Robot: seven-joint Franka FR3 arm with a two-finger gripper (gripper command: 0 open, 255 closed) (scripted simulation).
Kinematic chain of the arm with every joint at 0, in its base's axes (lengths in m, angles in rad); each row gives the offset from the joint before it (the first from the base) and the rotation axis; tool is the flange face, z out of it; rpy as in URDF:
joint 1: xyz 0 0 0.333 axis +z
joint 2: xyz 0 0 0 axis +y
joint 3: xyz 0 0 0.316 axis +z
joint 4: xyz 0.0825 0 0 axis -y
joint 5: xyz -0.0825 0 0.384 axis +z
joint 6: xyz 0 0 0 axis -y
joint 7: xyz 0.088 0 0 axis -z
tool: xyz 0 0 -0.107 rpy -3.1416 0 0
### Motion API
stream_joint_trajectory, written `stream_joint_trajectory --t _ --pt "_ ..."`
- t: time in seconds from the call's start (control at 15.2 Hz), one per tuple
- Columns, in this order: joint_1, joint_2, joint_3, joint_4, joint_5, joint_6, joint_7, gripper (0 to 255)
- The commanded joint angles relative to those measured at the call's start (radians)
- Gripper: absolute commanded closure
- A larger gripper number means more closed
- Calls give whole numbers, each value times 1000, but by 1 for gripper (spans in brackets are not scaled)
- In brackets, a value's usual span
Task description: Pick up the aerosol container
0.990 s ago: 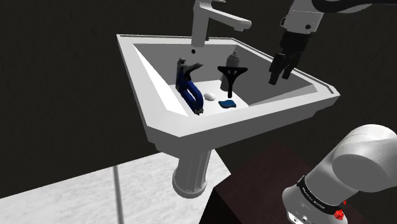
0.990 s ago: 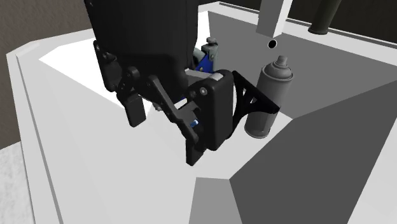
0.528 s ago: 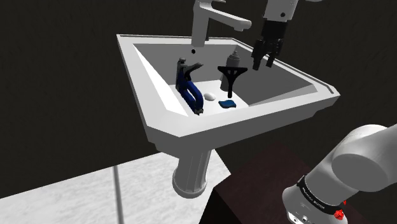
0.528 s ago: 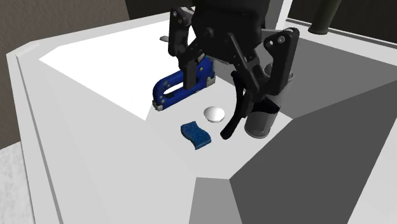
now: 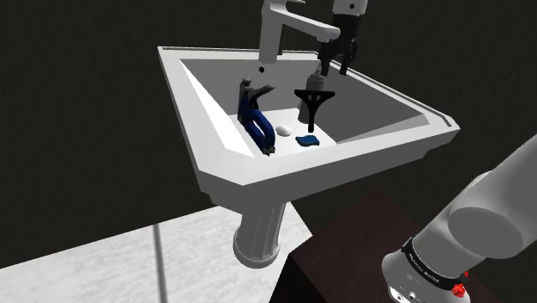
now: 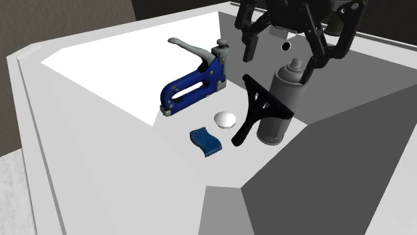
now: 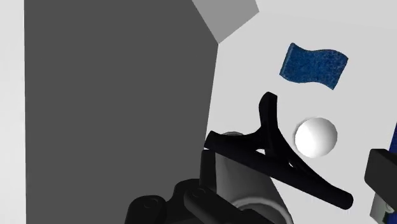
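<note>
- Gripper (image 6: pixel 277 67): black and two-fingered, it hangs over the back of the white pedestal sink (image 5: pixel 284 176). Its fingers (image 6: pixel 323 48) are spread wide and have hold of nothing.
- Aerosol can (image 6: pixel 279 100): a grey cylinder with a domed shoulder and a small cap. It stands upright on the basin floor near the back wall, just below the gripper. In the second exterior view one finger hangs on either side of its cap. In the wrist view the can lies between the two fingers.
- Black Y-shaped piece (image 6: pixel 256 107): it leans against the front of the can, with its foot on the basin floor.
- Drain plug (image 6: pixel 225 119): a white disc on the basin floor, just beside the foot of the Y-shaped piece.
- Sponge (image 6: pixel 206 140): blue with a wavy edge, lying flat near the plug.
- Staple gun (image 6: pixel 194 83): it has a blue body and a grey lever, and rests on the basin floor well apart from the can.
- Faucet (image 5: pixel 280 26): white, mounted at the back rim, with its spout over the basin.
- Stand (image 5: pixel 344 250): a dark box at the shoulder view's lower right, beside the sink's pedestal.
</note>
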Motion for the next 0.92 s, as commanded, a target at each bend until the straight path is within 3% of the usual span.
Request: stream_joint_trajectory --t 0.0,0.2,0.79,0.86 --pt "-5 100 -7 117 14 -26 -4 0" --pt "-16 229 -16 289 34 -79 -9 0" --pt "-15 214 -14 166 32 28 -11 0" --pt "-15 214 -15 166 32 29 -12 255"
